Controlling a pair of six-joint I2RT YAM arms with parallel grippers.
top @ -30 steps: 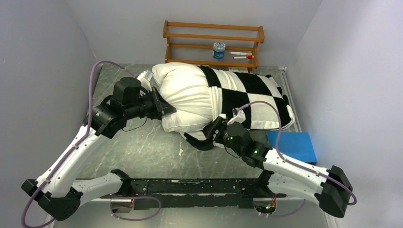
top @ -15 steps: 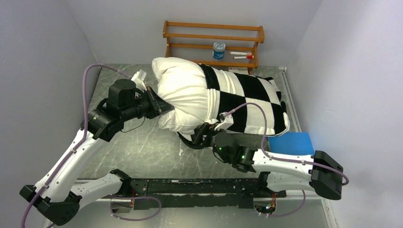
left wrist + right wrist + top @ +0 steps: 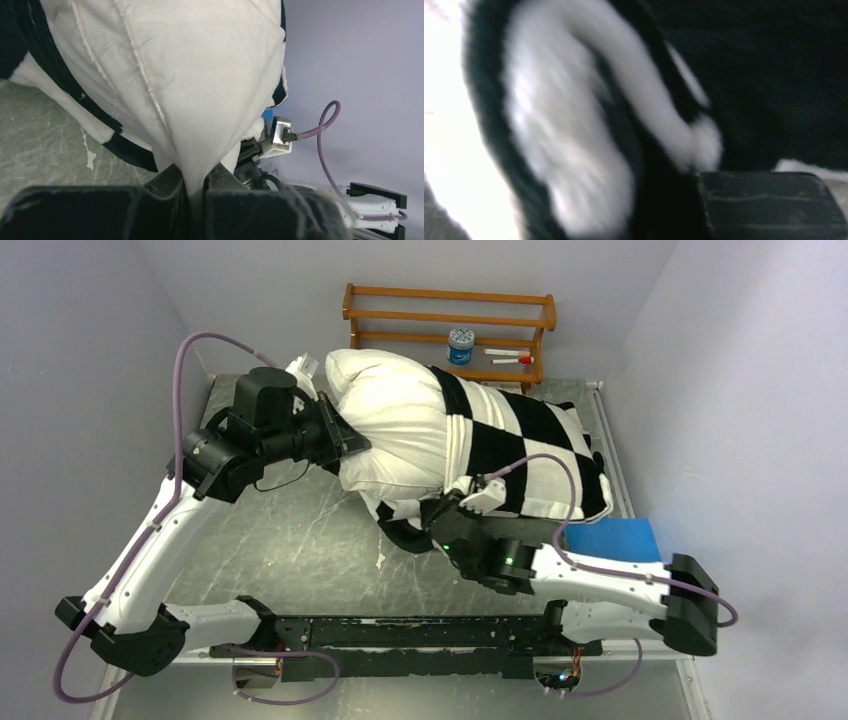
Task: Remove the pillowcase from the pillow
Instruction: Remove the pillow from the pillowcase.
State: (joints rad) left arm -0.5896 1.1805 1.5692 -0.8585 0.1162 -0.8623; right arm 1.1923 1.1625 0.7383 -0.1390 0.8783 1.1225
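Observation:
The white pillow (image 3: 395, 430) lies across the back of the table, its right part inside the black-and-white checked pillowcase (image 3: 520, 450). My left gripper (image 3: 347, 445) is shut on the pillow's bare left end; in the left wrist view a tuck of white pillow (image 3: 200, 75) runs down between the closed jaws of the left gripper (image 3: 197, 182), and the pillowcase's dark edge (image 3: 125, 152) hangs lower left. My right gripper (image 3: 430, 506) is at the pillowcase's striped near edge. The right wrist view is blurred: pillowcase fabric (image 3: 574, 150) fills it beside one finger (image 3: 769, 205), the grip unclear.
A wooden rack (image 3: 450, 335) stands against the back wall with a small jar (image 3: 461, 345) and markers (image 3: 510, 358) on it. A blue flat pad (image 3: 615, 538) lies at the right, behind the right arm. Grey walls close both sides of the green table (image 3: 290, 540).
The left gripper has carried the pillow's end up and toward the back. The right gripper has stayed close to the pillowcase's striped edge, and its jaws have narrowed.

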